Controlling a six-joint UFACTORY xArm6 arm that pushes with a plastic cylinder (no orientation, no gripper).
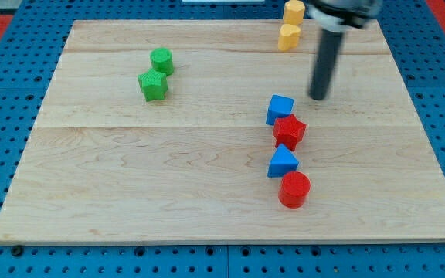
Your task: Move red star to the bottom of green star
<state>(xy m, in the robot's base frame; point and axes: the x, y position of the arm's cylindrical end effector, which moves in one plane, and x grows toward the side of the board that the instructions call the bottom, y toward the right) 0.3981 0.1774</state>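
The red star (289, 130) lies right of the board's middle, touching a blue cube (280, 109) just above it. The green star (153, 85) lies in the upper left, with a green cylinder (161, 60) touching it above. My tip (318, 97) is at the end of the dark rod, up and to the right of the red star and just right of the blue cube, apart from both.
A blue triangular block (282, 162) and a red cylinder (293, 189) sit below the red star. Two yellow blocks (289, 35) (293, 11) sit at the view's top edge. The wooden board (91, 193) lies on a blue pegboard.
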